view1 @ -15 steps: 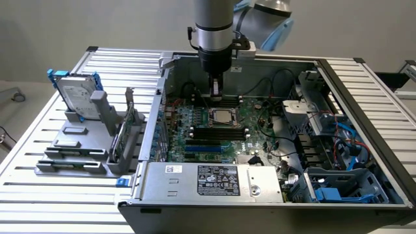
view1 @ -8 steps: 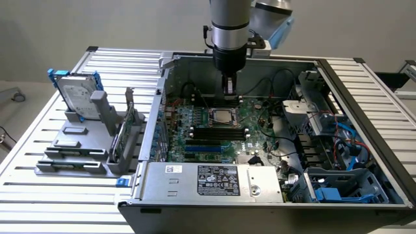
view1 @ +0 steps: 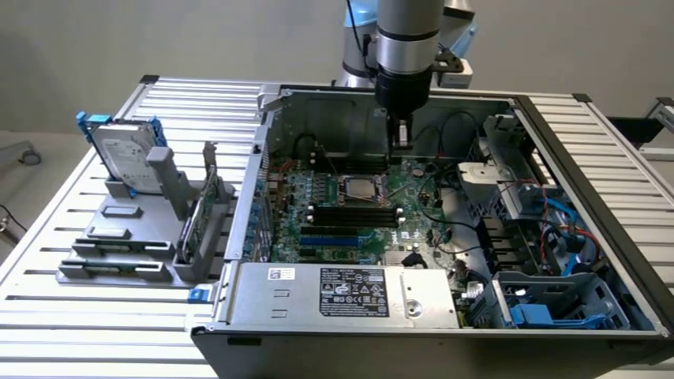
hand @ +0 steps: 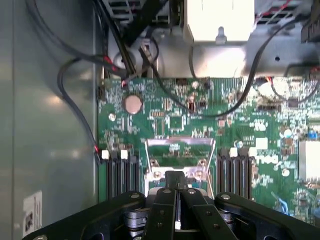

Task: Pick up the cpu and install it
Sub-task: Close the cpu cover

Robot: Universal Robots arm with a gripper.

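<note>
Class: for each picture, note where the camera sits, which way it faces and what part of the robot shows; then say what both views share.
Exterior view: off the arm, raised, angled down into the open grey metal computer case on a slatted metal table; the silver-and-black arm and its fingers show.
Wrist view: on the wrist, looking along the shut black fingers onto the green circuit board.
Shared: fingers, green circuit board, long black memory slots.

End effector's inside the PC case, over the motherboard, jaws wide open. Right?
One thing is off: the end effector is shut, not wide open. The wrist view shows its fingers closed together. The rest stands: it is inside the PC case, over the motherboard.
</note>
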